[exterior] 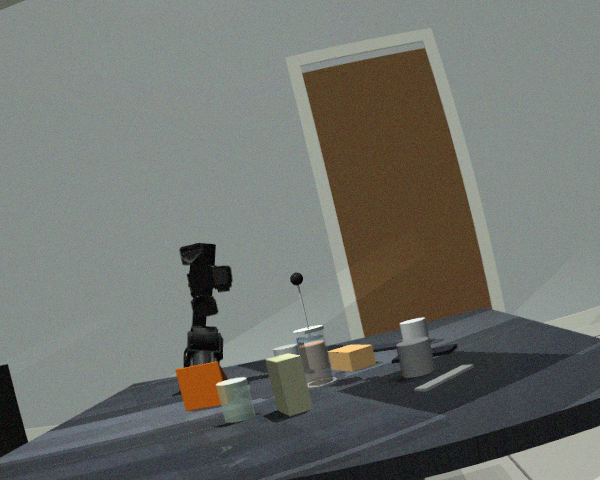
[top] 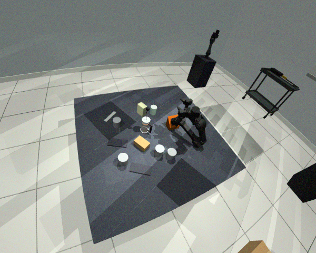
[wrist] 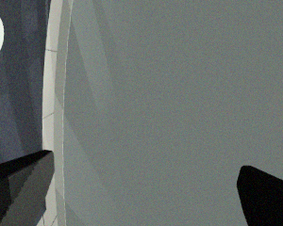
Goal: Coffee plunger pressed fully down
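Note:
The coffee press (top: pixel 145 125) is a glass cylinder with brown liquid, standing upright near the middle of the dark mat; it also shows in the exterior view (exterior: pixel 313 356). Its plunger rod stands fully raised, with a black knob (exterior: pixel 296 279) on top, also seen in the top view (top: pixel 147 109). My gripper (top: pixel 186 102) (exterior: pixel 199 254) is on the folded black arm to the right of the press, well apart from it and pointing roughly level; in the exterior view it is at the left. In the wrist view the fingers stand wide apart with only wall between them. The gripper is open and empty.
An orange box (top: pixel 171 122) sits next to the arm. A pale green box (top: pixel 141 108) and a light cylinder (top: pixel 153 109) stand behind the press. A tan box (top: pixel 141 143), a grey cylinder (top: pixel 116 122) and white cylinders (top: pixel 159 149) surround it. Flat dark plates (top: pixel 117 142) lie on the mat.

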